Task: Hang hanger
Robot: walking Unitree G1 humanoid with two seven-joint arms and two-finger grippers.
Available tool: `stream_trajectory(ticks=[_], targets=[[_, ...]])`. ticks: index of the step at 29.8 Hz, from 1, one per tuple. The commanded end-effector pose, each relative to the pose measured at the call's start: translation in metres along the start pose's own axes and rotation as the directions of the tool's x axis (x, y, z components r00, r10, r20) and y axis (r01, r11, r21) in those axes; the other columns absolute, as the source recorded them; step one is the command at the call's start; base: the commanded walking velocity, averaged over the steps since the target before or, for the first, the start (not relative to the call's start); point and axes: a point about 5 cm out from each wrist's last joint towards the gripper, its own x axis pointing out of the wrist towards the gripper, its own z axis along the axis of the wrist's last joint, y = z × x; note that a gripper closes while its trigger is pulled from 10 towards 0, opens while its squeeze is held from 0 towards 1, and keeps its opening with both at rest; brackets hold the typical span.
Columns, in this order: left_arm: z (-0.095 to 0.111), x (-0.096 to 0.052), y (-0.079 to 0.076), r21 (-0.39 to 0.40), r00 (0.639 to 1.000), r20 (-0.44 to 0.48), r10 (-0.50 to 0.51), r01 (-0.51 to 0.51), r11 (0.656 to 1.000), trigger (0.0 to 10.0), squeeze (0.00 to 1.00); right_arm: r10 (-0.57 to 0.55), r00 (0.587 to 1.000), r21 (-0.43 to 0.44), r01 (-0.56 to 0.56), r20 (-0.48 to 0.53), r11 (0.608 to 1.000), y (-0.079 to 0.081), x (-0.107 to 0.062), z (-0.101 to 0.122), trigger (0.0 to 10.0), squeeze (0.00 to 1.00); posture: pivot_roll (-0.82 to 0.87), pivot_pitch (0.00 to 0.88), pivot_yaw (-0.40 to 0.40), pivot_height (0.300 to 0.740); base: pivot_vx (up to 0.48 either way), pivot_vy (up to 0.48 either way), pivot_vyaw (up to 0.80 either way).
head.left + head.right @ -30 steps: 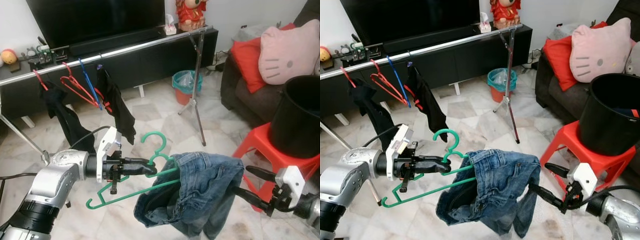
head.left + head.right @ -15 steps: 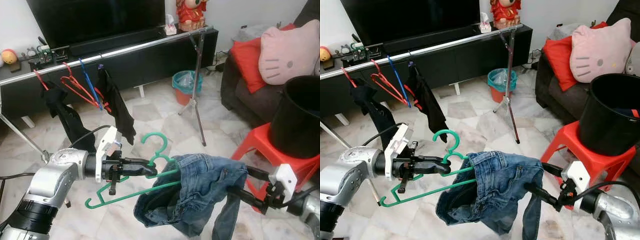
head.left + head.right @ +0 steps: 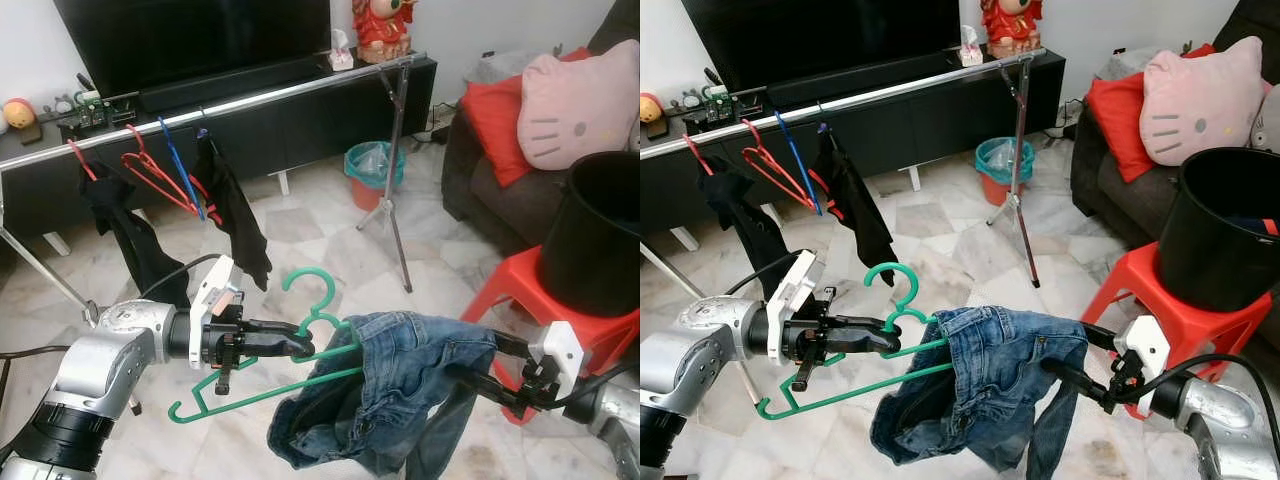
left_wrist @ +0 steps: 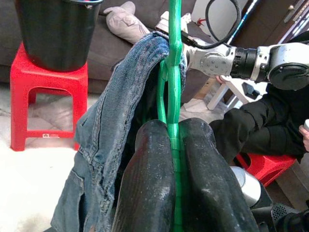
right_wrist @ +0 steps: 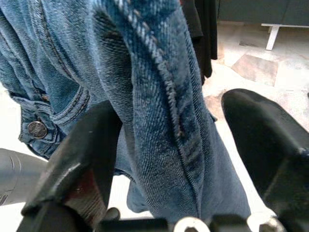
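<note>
One green hanger (image 3: 262, 392), loaded with a pair of blue jeans (image 3: 400, 385), is being carried low over the marble floor (image 3: 320, 245), well short of the rail. The left gripper (image 3: 297, 345) is pinching the hanger just below its hook, its two black fingers (image 4: 149, 188) pressed together on the green plastic. The jeans are draping unevenly over the bar, bunched toward the right end, with one leg hanging lower. The right gripper (image 3: 1080, 352) is reaching into the denim at that end; its fingers (image 5: 82, 159) are standing apart on either side of a fold of the cloth, not clamped on it.

Judged step: the garment is being settled on the hanger, so the hanging itself is not yet begun.

Beyond the hanger, the silver clothes rail (image 3: 250, 97) is running across the room in front of a black TV cabinet (image 3: 300, 120), already carrying red hangers (image 3: 150, 175), a blue hanger (image 3: 180, 165) and dark garments (image 3: 235, 215). A black bucket (image 3: 600, 230) is standing on a red stool (image 3: 525, 290) to the right.

Next move, as a judgement: the right gripper will be needing to close on the denim, with the left arm holding the hanger still.
</note>
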Motion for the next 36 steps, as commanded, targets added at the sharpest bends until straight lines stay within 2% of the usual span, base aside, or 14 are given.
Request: stream_trajectory(ticks=[1,36], targets=[[0.0159,0.0020,-0.0061,0.073,0.997,0.038,-0.061,0.058,0.996,10.0,0.00,0.019,1.000,-0.001,-0.019,0.017,1.000,0.0011,0.0045,0.0023,0.0,0.00,0.06,0.011,0.094,0.740,0.000,0.000,0.00],[0.0122,0.0025,-0.0058,0.076,0.998,0.017,-0.067,0.066,0.995,10.0,0.00,0.051,0.998,-0.011,-0.050,0.045,0.999,0.0023,0.0086,0.0104,0.0,0.00,0.06,0.003,0.097,0.740,0.000,0.000,0.00]])
